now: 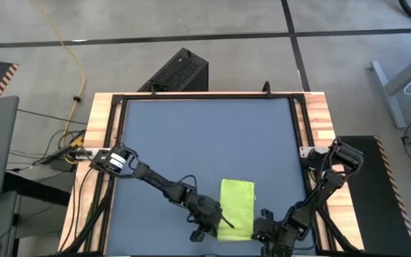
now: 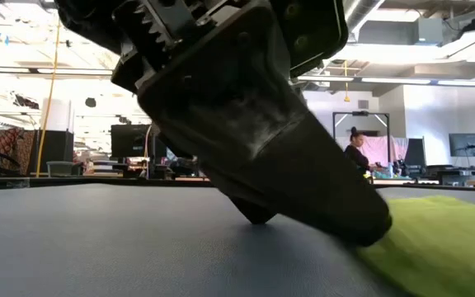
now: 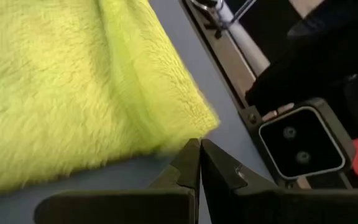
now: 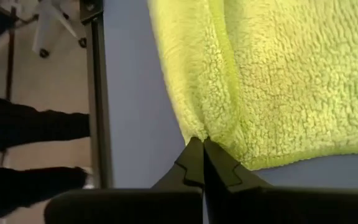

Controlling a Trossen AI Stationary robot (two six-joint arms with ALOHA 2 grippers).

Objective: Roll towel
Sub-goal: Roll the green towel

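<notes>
The lime yellow-green towel (image 1: 237, 205) lies flat on the blue-grey table mat (image 1: 205, 135) as a folded narrow rectangle, close to the table's near edge. My left gripper (image 1: 208, 228) is shut at the towel's near left corner; its own view (image 3: 199, 144) and the low view (image 2: 361, 227) show it too. My right gripper (image 1: 261, 227) is shut at the towel's near right corner, which shows best in the right wrist view (image 4: 202, 140). My left gripper comes slanting down from the table's left, its shut fingertips (image 2: 373, 231) on the mat against the towel's edge by the near left corner (image 3: 201, 124). No cloth shows between the fingers. My right gripper's shut tips meet the towel's near right corner (image 4: 211, 127), where a crease runs into them. Whether cloth lies between the tips cannot be told. The towel lies flat on the mat.
The mat's black frame (image 4: 95, 93) and the table's near edge lie close beside both grippers. A camera housing (image 3: 300, 146) sits at that edge next to my left gripper. The mat stretches away beyond the towel's far end. People stand in the room behind the table (image 2: 357, 153).
</notes>
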